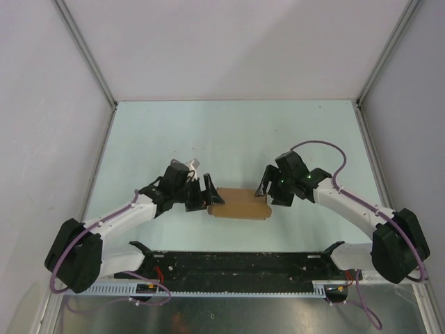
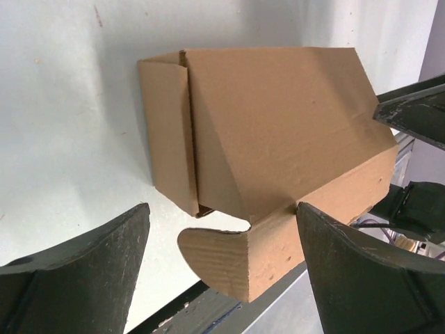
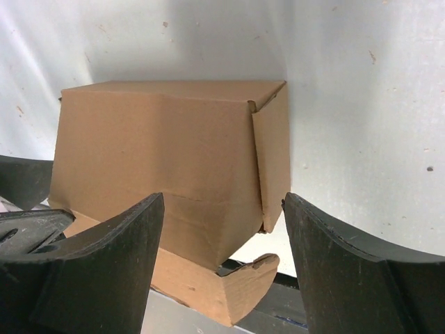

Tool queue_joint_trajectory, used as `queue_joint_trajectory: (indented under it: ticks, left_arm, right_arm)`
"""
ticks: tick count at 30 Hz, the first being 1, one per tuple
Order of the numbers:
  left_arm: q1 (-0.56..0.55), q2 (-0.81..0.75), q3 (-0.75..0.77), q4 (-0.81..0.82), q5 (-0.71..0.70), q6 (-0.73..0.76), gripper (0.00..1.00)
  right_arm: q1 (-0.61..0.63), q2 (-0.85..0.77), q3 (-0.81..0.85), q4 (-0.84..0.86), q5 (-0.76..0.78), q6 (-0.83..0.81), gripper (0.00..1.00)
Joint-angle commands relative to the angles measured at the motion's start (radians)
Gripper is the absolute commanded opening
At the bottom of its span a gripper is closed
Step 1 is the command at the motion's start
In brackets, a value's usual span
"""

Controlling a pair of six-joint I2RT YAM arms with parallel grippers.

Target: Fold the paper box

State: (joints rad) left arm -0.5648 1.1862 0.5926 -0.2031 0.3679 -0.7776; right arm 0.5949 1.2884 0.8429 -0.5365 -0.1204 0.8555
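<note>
The paper box (image 1: 240, 204) is a small brown oblong carton lying on the pale table between the two arms. My left gripper (image 1: 208, 195) is at its left end and my right gripper (image 1: 268, 189) at its right end. In the left wrist view the box (image 2: 278, 125) fills the middle. A long front flap with a rounded ear tab (image 2: 222, 257) hangs loose between the wide-apart fingers of my left gripper (image 2: 222, 209). In the right wrist view the box (image 3: 160, 146) shows its other end, with a rounded tab (image 3: 247, 278) sticking out below. My right gripper (image 3: 224, 198) is open around that corner.
A black rail (image 1: 236, 264) runs along the near table edge, close under the box's front flap. White walls with metal frame posts (image 1: 87, 52) close in the table (image 1: 229, 132) on three sides. The other arm's fingers (image 2: 414, 115) show at the right edge of the left wrist view.
</note>
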Motion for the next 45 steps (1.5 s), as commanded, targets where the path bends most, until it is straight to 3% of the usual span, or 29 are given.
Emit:
queue_joint_trajectory:
  ticks: [1,45]
  left_arm:
    - [-0.004,-0.042,-0.037,0.022,-0.029,0.014,0.91]
    - [-0.014,0.024,-0.143,0.079,-0.129,0.008,0.9]
  right_arm:
    - [0.019,-0.047,-0.01,-0.023,0.07,-0.015,0.75]
    - [0.141,0.032,-0.053,-0.056,0.284,-0.016,0.75]
